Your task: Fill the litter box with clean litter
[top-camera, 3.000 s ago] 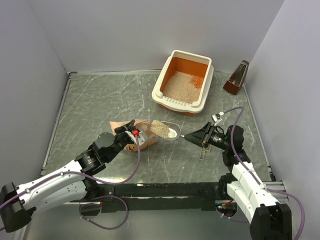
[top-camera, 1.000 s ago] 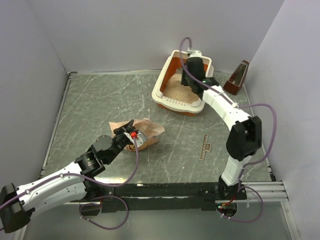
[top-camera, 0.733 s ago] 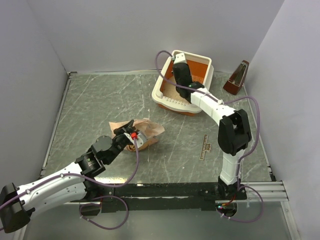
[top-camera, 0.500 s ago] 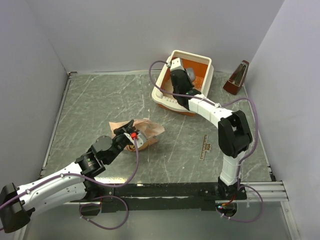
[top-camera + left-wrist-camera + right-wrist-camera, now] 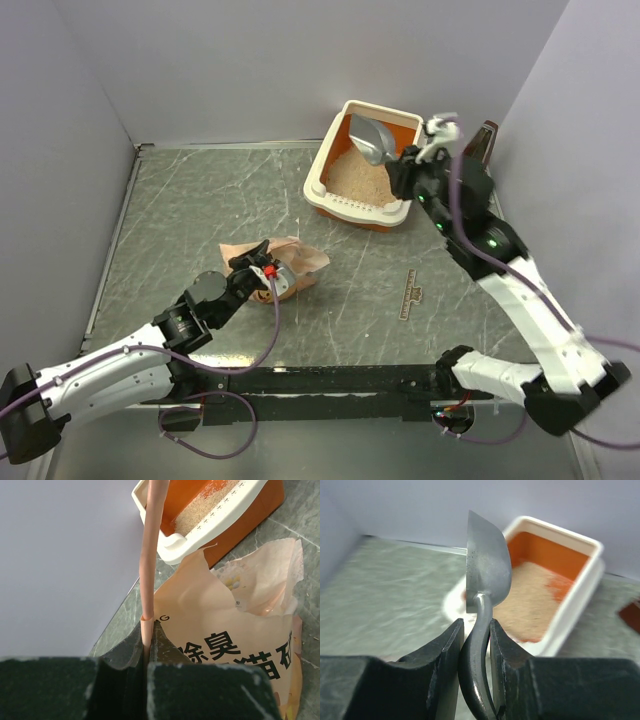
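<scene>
Only readable print is on the peach-pink bag (image 5: 200, 605), left wrist view: large black Chinese chars "除臭", then two more to their right, prob. "猫砂", partly cut off by the bag's right fold and the gripper. A small "G" stands above-left of them, nr the bag's left fold. In the top view the bag print is too small to read.

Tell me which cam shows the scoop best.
Right wrist: the scoop is in mid-frame, side-on, its handle clamped in the right gripper. Top external shows it small, bowl above the litter box. Left wrist doesn't show it.
</scene>
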`<act>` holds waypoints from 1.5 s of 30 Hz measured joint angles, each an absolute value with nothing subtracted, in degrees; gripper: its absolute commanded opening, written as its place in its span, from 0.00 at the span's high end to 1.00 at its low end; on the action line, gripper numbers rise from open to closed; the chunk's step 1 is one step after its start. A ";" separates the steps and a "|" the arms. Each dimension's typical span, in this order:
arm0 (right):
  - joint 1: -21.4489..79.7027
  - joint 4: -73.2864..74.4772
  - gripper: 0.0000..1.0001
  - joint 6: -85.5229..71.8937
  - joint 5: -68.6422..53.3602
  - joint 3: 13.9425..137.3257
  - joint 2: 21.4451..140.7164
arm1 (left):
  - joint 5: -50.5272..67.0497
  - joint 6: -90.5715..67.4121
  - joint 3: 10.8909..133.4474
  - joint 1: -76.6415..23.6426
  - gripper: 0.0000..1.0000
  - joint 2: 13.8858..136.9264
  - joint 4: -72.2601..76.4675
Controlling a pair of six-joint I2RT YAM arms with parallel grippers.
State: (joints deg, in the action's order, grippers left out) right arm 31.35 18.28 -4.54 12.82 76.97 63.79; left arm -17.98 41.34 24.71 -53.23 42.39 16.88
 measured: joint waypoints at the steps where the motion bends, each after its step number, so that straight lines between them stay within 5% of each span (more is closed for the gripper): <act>1: 31.35 20.43 1.00 -5.69 10.44 77.58 61.84 | -17.98 41.34 24.71 -53.28 0.99 42.52 16.95; 8: 31.35 35.09 1.00 -11.86 -3.46 78.22 56.90 | -18.33 41.36 24.71 -53.71 0.99 43.44 17.69; 17: 31.38 43.44 1.00 -16.12 -14.33 64.34 54.28 | -19.35 41.52 24.71 -54.41 0.99 43.83 18.13; 45: 34.63 41.08 1.00 -18.72 -17.69 64.47 53.30 | -20.29 42.46 24.71 -55.48 0.99 44.05 18.09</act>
